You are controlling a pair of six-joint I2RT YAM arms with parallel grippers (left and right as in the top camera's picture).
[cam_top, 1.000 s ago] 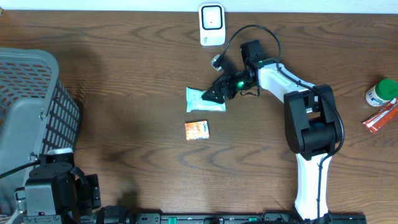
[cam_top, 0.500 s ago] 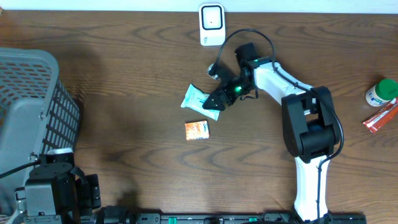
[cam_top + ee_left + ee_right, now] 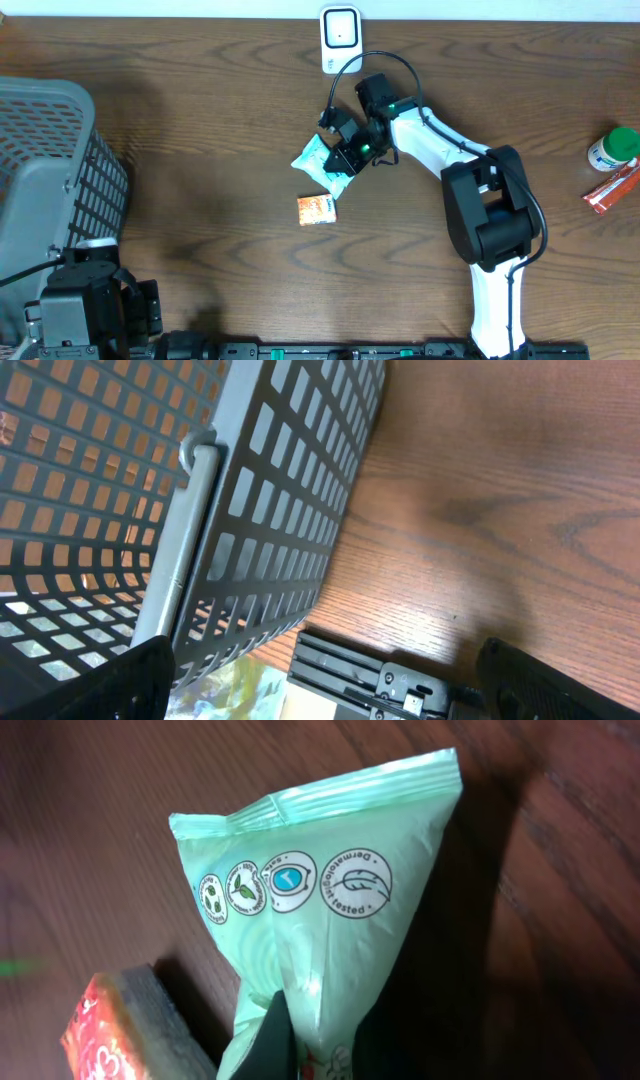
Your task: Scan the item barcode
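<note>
Across the wooden table (image 3: pixel 200 150), a grey mesh basket (image 3: pixel 50 150) is sitting at the left edge, and the left gripper (image 3: pixel 325 665) is hanging beside it with its jaws wide apart. Nearer the middle, the right gripper (image 3: pixel 347 158) is clamping the middle of a pale green packet (image 3: pixel 312 158), which is lying just beside a small orange packet (image 3: pixel 316 208), with the white scanner (image 3: pixel 341 38) standing at the far edge.

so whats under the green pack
Wood table shows around the pack, pinched in the right claw. An orange packet lies nearby. Whatever is straight beneath the pack is covered.
</note>
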